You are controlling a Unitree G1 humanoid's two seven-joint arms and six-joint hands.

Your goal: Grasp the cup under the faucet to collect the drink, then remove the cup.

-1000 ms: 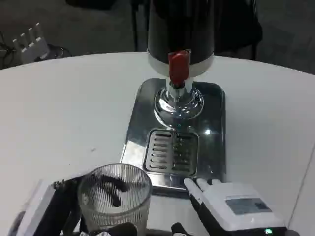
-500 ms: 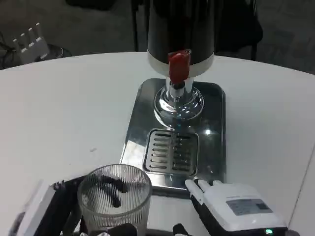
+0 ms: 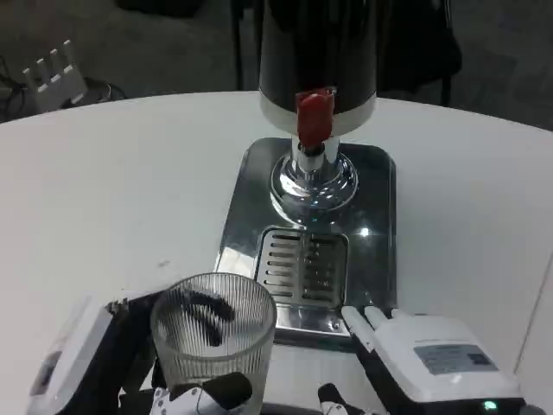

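My left hand [image 3: 112,363] grips the ribbed glass cup [image 3: 214,337] at the counter's [image 3: 112,190] near edge, in front of the drip tray [image 3: 302,268], short of the faucet [image 3: 313,121]. My right hand [image 3: 432,363] hovers beside it; its fingers are open and hold nothing.

Left hand [image 3: 104,367] grips the ribbed glass cup [image 3: 213,337] before the drip grate [image 3: 300,268]; right hand [image 3: 432,359] just beside

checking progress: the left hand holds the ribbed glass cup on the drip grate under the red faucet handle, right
Not quite. In the head view the left hand does hold the ribbed glass cup, but the cup is off the drip grate, near the table's front edge, short of the red faucet handle.
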